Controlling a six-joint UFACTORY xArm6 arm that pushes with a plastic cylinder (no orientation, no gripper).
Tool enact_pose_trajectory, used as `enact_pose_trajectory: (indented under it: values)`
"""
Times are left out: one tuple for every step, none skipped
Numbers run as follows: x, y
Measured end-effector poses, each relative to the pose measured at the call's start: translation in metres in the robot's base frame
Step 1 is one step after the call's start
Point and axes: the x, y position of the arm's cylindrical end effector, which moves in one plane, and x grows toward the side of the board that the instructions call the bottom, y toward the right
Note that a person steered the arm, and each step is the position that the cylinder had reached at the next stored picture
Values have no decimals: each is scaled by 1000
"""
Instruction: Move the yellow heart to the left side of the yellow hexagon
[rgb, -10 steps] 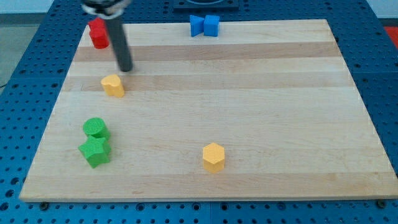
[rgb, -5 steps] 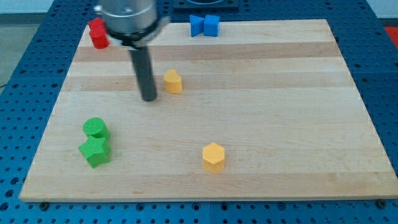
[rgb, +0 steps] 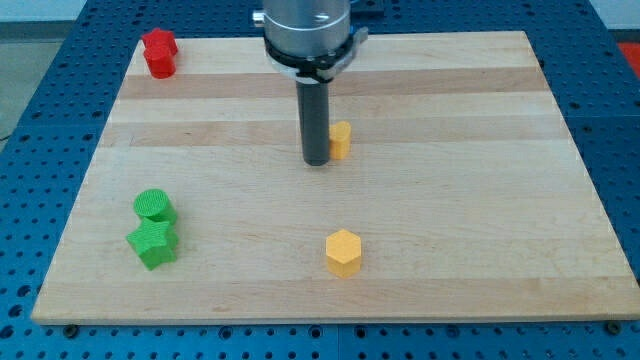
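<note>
At mid-table, my tip (rgb: 317, 160) touches the yellow heart (rgb: 341, 139), mid-push, handless; next shove it down, left of the yellow hexagon (rgb: 343, 252).

My arm's end as seen from the camera: a wide, rounded metallic-grey collar with a darker lower rim, cut off by the view's top edge. From its underside a straight, smooth cylindrical rod of dark grey to black descends, uniform in width, ending in my tip (rgb: 317, 161), a flat blunt end. No cables or markings are discernible.
</note>
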Motion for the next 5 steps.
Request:
enact_pose_trajectory:
  values:
    - [-19, -42]
    - [-45, -61]
    - [-48, -18]
    - [-17, 52]
    - [5, 72]
